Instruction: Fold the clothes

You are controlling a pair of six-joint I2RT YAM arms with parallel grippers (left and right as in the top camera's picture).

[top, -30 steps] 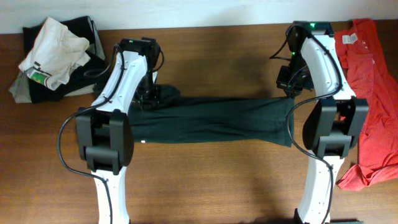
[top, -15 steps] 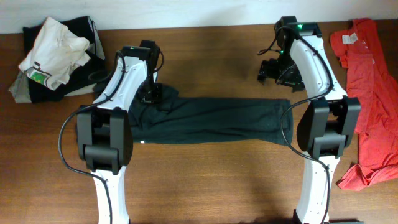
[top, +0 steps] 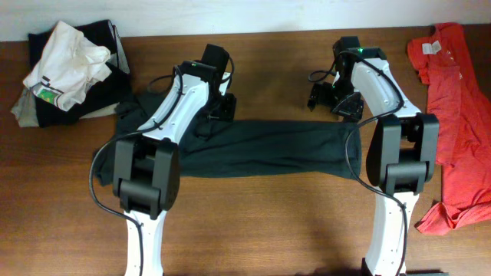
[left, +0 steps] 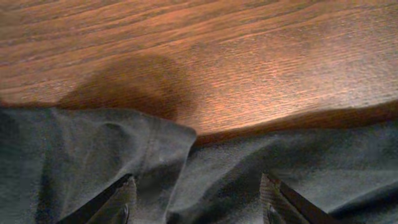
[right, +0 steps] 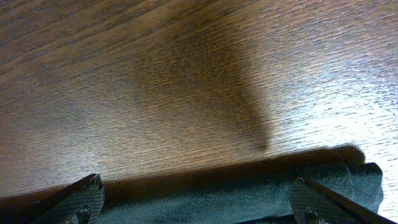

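Note:
The black T-shirt point(top: 261, 149) lies as a long folded band across the middle of the table. My left gripper point(top: 221, 107) hovers at its far edge, left of centre, and stands open. In the left wrist view the dark cloth point(left: 93, 162) lies loose under the spread gripper point(left: 199, 205), with nothing pinched. My right gripper point(top: 326, 96) is open just beyond the band's far right corner. The right wrist view shows the cloth's edge point(right: 217, 199) below the wide-open gripper point(right: 198, 202). A red-orange T-shirt point(top: 453, 115) lies spread at the right edge.
A heap of cream, black and grey garments point(top: 69, 69) sits at the far left corner. Bare wooden tabletop point(top: 268, 69) runs behind the band and along the front. Both arm bases stand near the front edge.
Both grippers have opened and let go of the black shirt. The left one slid right along the far edge. The right one drew back and left, off the shirt's end.

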